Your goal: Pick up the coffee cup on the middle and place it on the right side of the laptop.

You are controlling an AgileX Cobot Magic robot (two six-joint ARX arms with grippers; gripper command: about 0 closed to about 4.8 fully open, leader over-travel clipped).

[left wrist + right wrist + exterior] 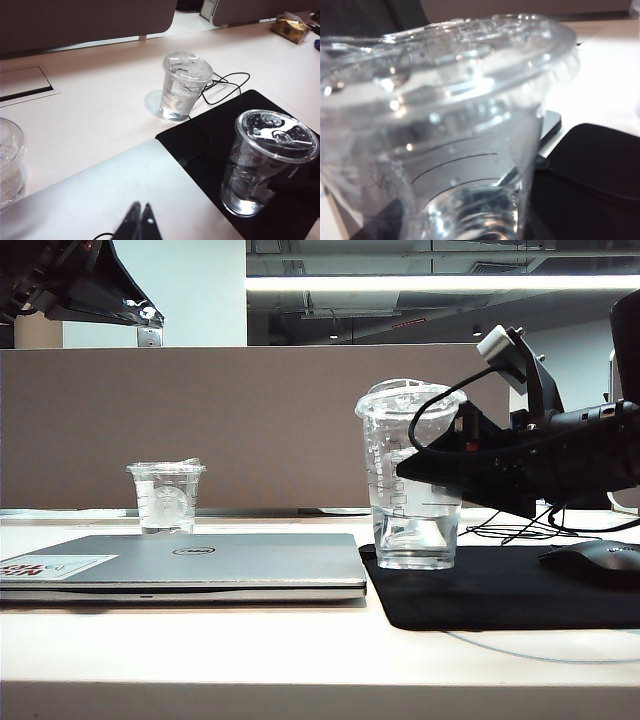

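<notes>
The coffee cup [410, 480], tall and clear with a lid and a little liquid, stands low over the black mouse mat [500, 595], just right of the silver laptop [200, 562]. My right gripper [425, 472] reaches in from the right and is part open around the cup's middle. In the right wrist view the coffee cup [450, 115] fills the picture, and a dark finger [385, 217] shows through its wall. Whether its base touches the mat I cannot tell. My left gripper [141, 206] hangs shut and empty above the laptop's lid [100, 195], with the coffee cup [267, 160] off to one side.
A short clear cup [166, 495] stands behind the laptop. A medium clear cup [184, 87] sits farther back on the white table, next to a looping black cable [227, 85]. A black mouse [595, 560] lies on the mat's right end. A brown partition [200, 420] closes the back.
</notes>
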